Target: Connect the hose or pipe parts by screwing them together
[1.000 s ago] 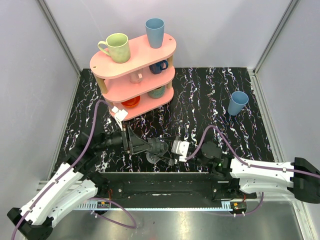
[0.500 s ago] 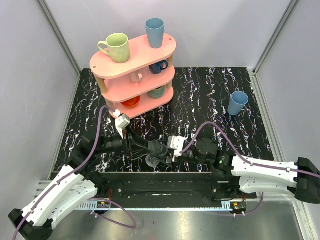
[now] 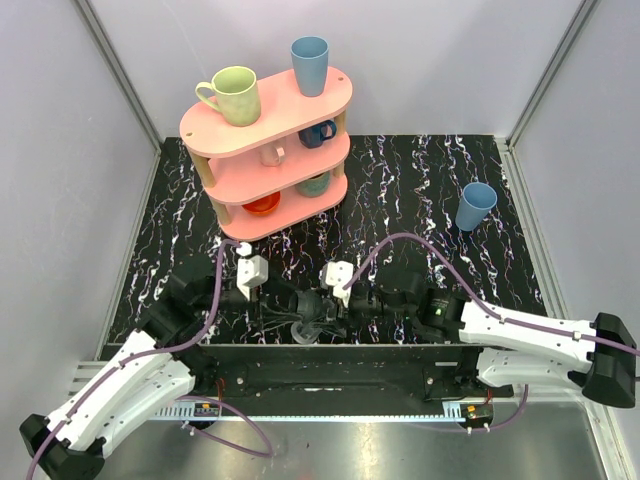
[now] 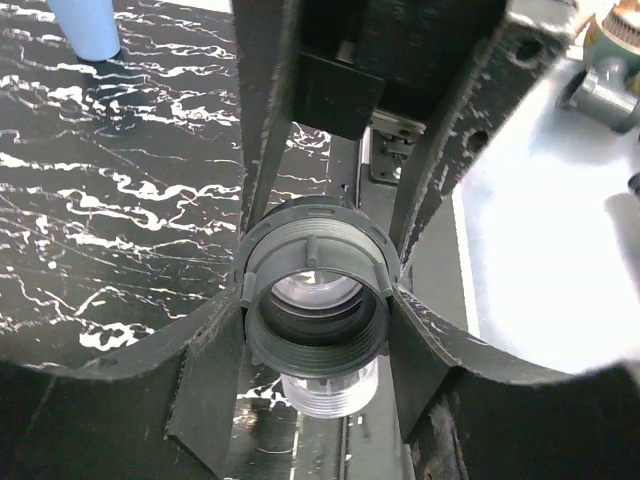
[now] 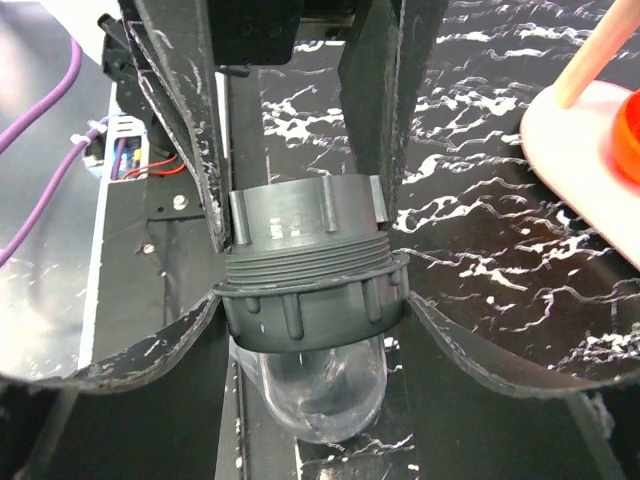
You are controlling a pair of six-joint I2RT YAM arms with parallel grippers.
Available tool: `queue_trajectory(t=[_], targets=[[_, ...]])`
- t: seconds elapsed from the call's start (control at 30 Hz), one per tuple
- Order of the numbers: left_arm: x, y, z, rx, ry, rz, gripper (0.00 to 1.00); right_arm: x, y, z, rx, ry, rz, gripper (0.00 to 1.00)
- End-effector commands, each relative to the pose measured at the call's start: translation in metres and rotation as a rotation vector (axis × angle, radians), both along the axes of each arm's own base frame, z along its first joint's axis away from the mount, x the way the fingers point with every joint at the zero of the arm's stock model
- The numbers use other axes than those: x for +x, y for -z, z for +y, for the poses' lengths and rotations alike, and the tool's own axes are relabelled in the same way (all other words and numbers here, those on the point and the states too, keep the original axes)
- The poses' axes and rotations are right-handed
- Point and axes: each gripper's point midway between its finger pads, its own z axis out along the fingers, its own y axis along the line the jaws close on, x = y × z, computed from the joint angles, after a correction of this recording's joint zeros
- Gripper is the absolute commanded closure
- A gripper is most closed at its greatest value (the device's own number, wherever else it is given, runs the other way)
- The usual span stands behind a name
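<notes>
The hose or pipe parts [image 3: 316, 306] hang between both grippers near the table's front edge, joined end to end. In the left wrist view my left gripper [image 4: 315, 335] is shut on the dark round collar [image 4: 315, 255], whose threaded bore faces the camera. A clear threaded end [image 4: 322, 385] shows below it. In the right wrist view my right gripper [image 5: 315, 315] is shut on the ribbed ring [image 5: 315, 305] of the grey-translucent fitting [image 5: 320, 390]. Exposed threads [image 5: 305, 262] sit between the ring and the collar [image 5: 305, 215]. From above, the left gripper [image 3: 292, 300] and right gripper [image 3: 348, 300] face each other.
A pink three-tier rack [image 3: 300, 110] with several mugs stands at the back left. A blue cup [image 3: 475, 206] stands at the right. Purple cables [image 3: 400, 245] arch over both wrists. A metal ledge [image 3: 320, 365] runs along the front edge just in front of the grippers.
Both grippers closed in on each other, the right one sliding left. Both wrists rolled, and the two parts came together.
</notes>
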Motion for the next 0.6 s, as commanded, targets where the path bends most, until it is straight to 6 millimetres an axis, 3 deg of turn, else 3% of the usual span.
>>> queue_trajectory(t=[0.0,0.07,0.3,0.57], targets=[[-0.019,-0.010,-0.012,-0.064,0.227,-0.276,1.00,-0.048,-0.132,0.022,0.386,-0.323,-0.045,1.00],[-0.020,-0.012,-0.012,-0.079,0.257,-0.348,1.00,-0.041,-0.137,0.019,0.397,-0.314,-0.013,1.00],[-0.025,-0.014,-0.013,-0.091,0.313,-0.440,1.00,-0.044,-0.140,0.009,0.386,-0.388,0.102,1.00],[-0.027,-0.007,-0.014,-0.067,0.371,-0.450,1.00,-0.040,-0.116,0.020,0.295,-0.456,0.186,1.00]])
